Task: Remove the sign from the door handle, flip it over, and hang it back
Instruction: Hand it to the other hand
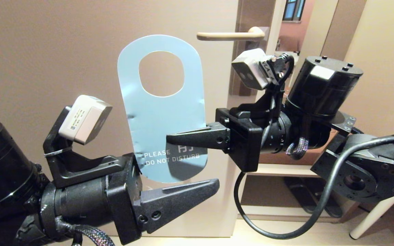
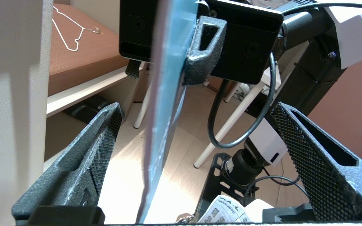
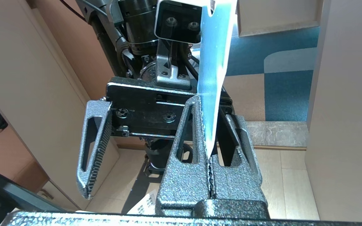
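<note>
Head view: sign [image 1: 162,112] pinched in right gripper [image 1: 180,138]; left gripper [image 1: 197,186] spread wide astride lower edge. Advise threading hole squarely over door handle [image 1: 229,35].

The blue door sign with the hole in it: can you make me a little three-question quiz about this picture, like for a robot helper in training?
1. True or false: the flat light blue card sign hangs on the slim beige metal door handle.
2. Which hand grips the sign: A left hand, B right hand?
3. Fill in: the sign reads PLEASE DO NOT ____.

Key: 1 false, it is held below the handle; 2 B, the left hand is open around its lower end; 3 DISTURB.
</note>
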Available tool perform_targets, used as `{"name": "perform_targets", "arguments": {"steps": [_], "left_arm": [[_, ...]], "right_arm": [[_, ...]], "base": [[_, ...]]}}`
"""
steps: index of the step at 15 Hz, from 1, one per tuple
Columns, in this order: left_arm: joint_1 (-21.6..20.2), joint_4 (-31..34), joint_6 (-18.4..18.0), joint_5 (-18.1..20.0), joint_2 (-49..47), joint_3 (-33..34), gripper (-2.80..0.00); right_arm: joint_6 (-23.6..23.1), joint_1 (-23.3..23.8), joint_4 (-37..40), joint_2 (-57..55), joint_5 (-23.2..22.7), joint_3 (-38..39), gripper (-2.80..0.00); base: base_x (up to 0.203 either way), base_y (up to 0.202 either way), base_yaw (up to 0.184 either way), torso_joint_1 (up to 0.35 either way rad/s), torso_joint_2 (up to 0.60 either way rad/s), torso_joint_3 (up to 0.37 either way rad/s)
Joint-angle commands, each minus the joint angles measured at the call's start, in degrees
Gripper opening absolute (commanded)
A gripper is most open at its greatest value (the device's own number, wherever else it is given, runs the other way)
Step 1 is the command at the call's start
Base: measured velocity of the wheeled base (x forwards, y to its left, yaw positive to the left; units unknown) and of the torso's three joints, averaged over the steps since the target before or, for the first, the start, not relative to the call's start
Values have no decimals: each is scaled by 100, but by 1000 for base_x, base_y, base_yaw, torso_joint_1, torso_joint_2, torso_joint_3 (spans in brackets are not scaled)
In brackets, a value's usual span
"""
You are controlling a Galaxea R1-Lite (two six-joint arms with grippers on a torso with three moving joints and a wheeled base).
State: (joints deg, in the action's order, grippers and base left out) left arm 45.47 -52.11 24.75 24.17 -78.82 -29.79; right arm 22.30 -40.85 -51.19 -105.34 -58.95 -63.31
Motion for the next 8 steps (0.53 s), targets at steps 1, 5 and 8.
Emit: {"name": "perform_targets", "arguments": {"steps": [1, 5, 8], "left_arm": [[17, -34, 13, 17, 12, 0, 0], [132, -35, 4, 26, 25, 14, -280], [155, -27, 4, 26, 16, 9, -280]], "right_arm": [[12, -11, -32, 22, -37, 2, -280], [5, -99, -40, 40, -37, 23, -280], [3, -133, -40, 110, -37, 136, -280]], "base": [[0, 0, 0, 0, 0, 0], [0, 0, 0, 0, 0, 0], [0, 0, 0, 0, 0, 0]]}}
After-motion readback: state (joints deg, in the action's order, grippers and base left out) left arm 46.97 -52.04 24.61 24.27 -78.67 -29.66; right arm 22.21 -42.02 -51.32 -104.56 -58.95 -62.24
